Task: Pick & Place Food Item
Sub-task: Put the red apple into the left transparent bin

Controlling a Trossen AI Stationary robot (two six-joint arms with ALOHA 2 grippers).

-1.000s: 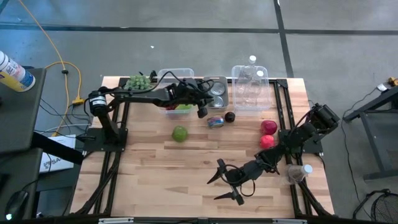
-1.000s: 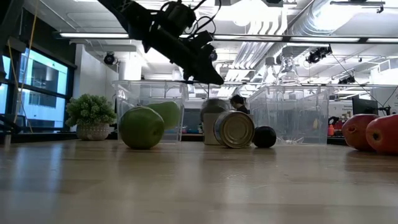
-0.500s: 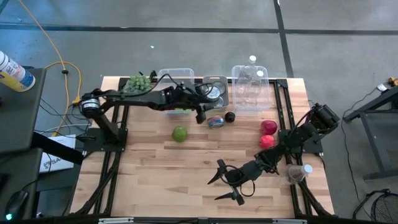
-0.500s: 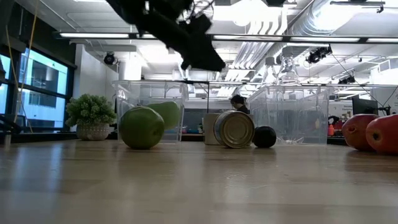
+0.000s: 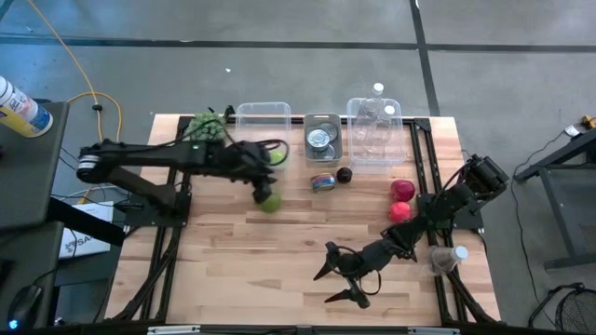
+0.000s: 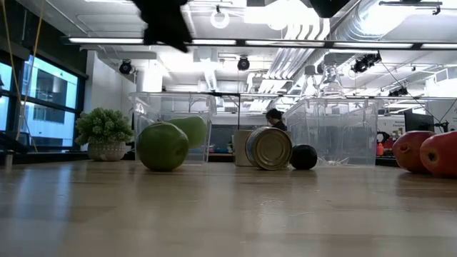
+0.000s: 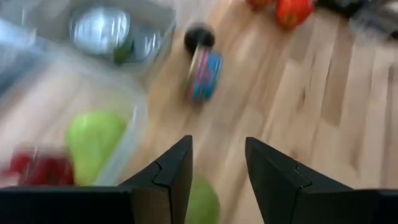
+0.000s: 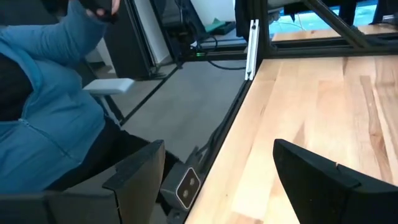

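A green apple (image 5: 270, 200) rests on the wooden table, left of a tin can (image 5: 323, 181) lying on its side and a small dark fruit (image 5: 344, 174). Two red apples (image 5: 402, 190) sit toward the right. My left gripper (image 5: 267, 183) hovers open high above the green apple (image 7: 202, 200), with nothing between its fingers (image 7: 174, 165). A clear bin (image 7: 134, 134) beside it holds a green pear (image 7: 93, 140) and something red. My right gripper (image 5: 331, 284) waits open near the table's near edge.
A clear bin (image 5: 262, 119), a metal tray (image 5: 322, 138) with a can in it, and a second clear bin (image 5: 374, 130) line the far edge. A potted plant (image 5: 207, 124) stands at the far left. A person in a blue top (image 8: 50, 118) is beyond the table's edge.
My left gripper has drawn back from over the far bin toward the table's left and near side. It has risen toward the top of the low view and now hangs over the green apple. The fruit and the can have kept still.
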